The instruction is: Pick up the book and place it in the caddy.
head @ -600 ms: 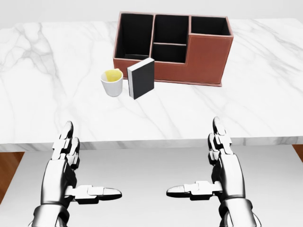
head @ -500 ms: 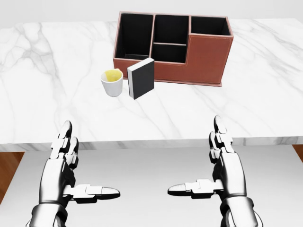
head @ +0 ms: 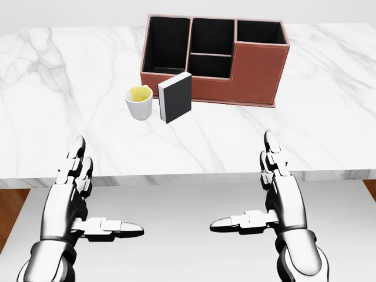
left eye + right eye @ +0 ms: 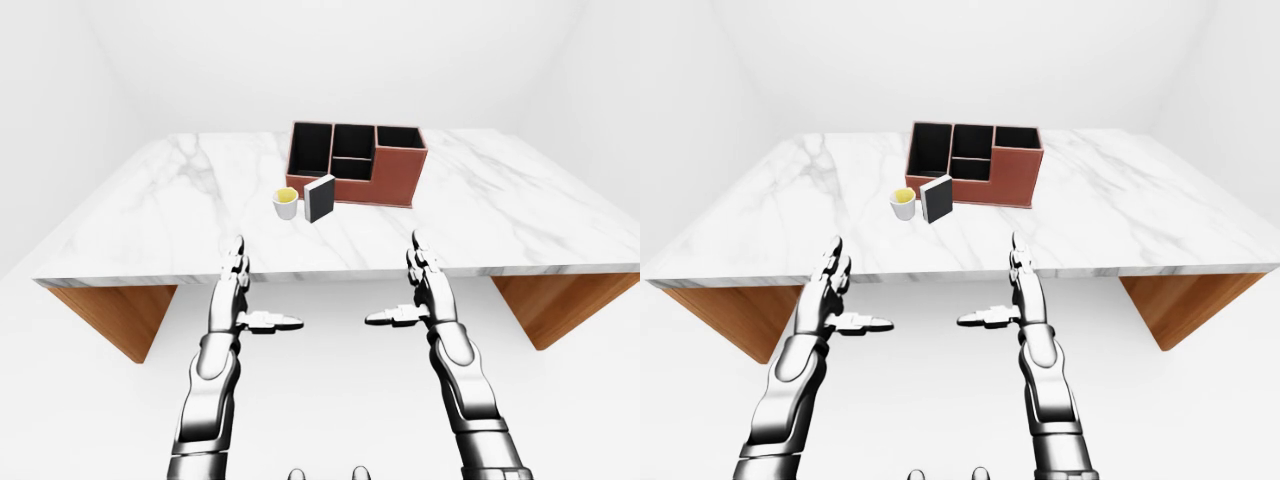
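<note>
A black book (image 3: 175,97) with a white page edge stands upright on the marble table (image 3: 70,111), just below the brown caddy (image 3: 258,73) in the head view. The caddy has several dark compartments, all with nothing showing inside. My left hand (image 3: 88,200) hovers open below the table's near edge at the lower left, fingers up and thumb pointing right. My right hand (image 3: 264,197) mirrors it at the lower right, open, thumb pointing left. Both hands hold nothing and are well short of the book.
A white cup (image 3: 139,103) with yellow contents stands right beside the book on its left. The table's near edge (image 3: 188,176) runs between my hands and the objects. Wooden table supports (image 4: 115,315) show under both ends.
My left hand has drifted a little left and higher in the head view. The right hand has barely shifted. Book, cup and caddy are unmoved.
</note>
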### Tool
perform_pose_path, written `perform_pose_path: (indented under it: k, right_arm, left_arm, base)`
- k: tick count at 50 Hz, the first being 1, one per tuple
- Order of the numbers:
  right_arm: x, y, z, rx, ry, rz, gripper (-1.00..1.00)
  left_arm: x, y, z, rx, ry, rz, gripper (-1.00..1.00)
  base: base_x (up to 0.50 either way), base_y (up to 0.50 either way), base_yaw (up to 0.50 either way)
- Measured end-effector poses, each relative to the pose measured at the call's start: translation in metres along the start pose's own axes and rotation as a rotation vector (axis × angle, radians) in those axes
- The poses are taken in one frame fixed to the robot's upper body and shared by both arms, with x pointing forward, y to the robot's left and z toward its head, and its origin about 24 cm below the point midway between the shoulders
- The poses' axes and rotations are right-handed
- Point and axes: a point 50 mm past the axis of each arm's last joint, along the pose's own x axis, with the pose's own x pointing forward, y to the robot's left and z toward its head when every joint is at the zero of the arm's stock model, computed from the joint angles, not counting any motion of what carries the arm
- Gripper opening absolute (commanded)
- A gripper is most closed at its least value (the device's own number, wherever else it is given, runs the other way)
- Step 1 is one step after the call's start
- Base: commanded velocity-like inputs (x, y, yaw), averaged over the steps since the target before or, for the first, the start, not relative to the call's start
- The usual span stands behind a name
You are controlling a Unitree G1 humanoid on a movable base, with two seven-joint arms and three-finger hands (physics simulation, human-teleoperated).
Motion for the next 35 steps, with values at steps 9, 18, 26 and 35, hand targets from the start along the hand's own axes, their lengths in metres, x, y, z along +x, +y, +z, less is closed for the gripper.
perform_pose_path:
  k: [9, 18, 26, 35]
  right_arm:
    - [0.011, -0.004, 0.013, -0.035, -0.007, 0.025, 1.00]
    - [0.022, -0.008, 0.038, -0.093, -0.082, 0.053, 1.00]
    - [0.033, -0.012, 0.063, -0.153, -0.168, 0.068, 1.00]
    - [0.044, -0.016, 0.110, -0.244, -0.323, 0.072, 1.00]
  left_arm:
    - [0.008, 0.003, 0.024, 0.013, -0.096, -0.021, 1.00]
    - [0.018, 0.008, 0.057, 0.025, -0.222, -0.054, 1.00]
    - [0.024, 0.012, 0.086, 0.057, -0.331, -0.078, 1.00]
    - [0.028, 0.010, 0.131, 0.119, -0.497, -0.116, 1.00]
  base:
    - [0.00, 0.00, 0.00]
    - [0.00, 0.00, 0.00]
    - [0.00, 0.00, 0.00]
    - [0.00, 0.00, 0.00]
